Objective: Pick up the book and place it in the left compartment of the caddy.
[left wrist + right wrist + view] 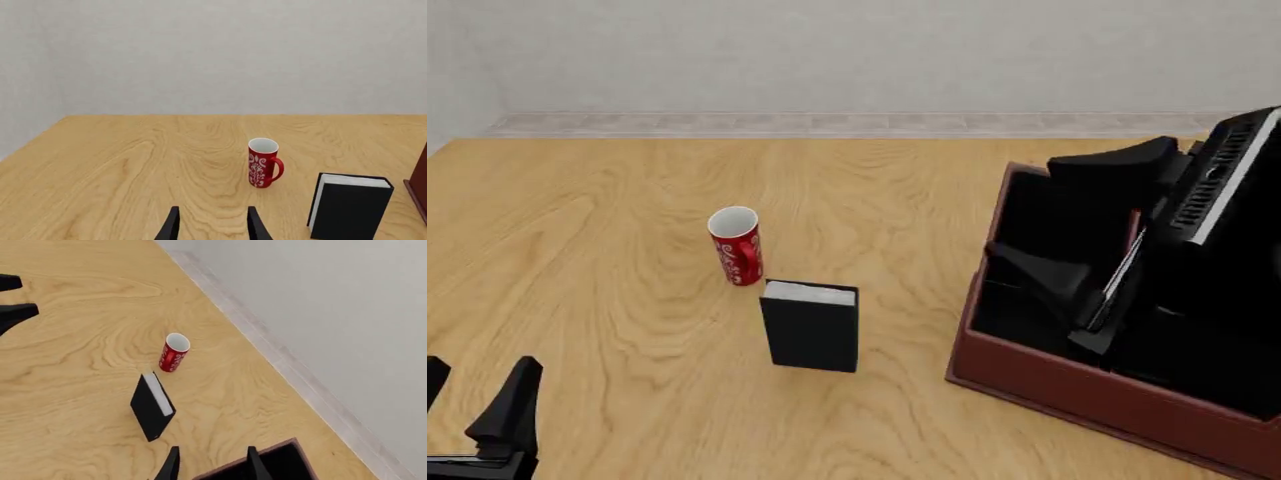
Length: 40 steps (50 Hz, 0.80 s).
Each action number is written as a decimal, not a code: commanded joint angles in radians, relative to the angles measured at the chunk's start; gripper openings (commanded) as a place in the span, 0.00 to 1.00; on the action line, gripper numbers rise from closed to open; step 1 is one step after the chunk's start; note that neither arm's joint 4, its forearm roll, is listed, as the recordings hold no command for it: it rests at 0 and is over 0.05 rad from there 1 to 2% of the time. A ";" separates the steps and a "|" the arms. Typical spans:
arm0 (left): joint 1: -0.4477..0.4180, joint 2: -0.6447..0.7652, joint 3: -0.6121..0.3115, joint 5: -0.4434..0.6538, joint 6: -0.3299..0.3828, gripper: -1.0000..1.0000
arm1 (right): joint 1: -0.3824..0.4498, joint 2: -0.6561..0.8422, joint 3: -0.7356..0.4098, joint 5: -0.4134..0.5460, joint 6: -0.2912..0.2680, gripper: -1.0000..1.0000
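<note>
The black book (811,328) stands upright on the table with its white page edge on top. It also shows in the left wrist view (350,207) and the right wrist view (152,407). The dark reddish-brown caddy (1054,385) stands to its right. The caddy's left compartment (1008,310) is partly hidden by my right arm. My left gripper (474,395) is open and empty at the near left, well short of the book. My right gripper (1054,215) is open and empty above the caddy's left part, with the book ahead of it.
A red mug (737,245) with white lettering stands upright just behind and left of the book; it also shows in the left wrist view (263,162). A wall with a baseboard closes off the table's far edge.
</note>
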 commanded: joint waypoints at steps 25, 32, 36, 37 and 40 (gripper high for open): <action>0.000 0.008 0.007 -0.015 0.002 1.00 | 0.183 0.344 -0.123 -0.003 -0.117 1.00; 0.000 0.007 0.008 -0.014 0.002 1.00 | 0.191 0.398 -0.103 -0.051 -0.110 1.00; 0.000 0.006 0.008 -0.014 0.001 1.00 | 0.202 0.426 -0.111 -0.067 -0.098 1.00; 0.000 0.006 0.008 -0.013 0.000 1.00 | 0.202 0.438 -0.113 -0.070 -0.092 1.00; 0.000 0.005 0.008 -0.012 0.000 1.00 | 0.205 0.467 -0.113 -0.092 -0.096 1.00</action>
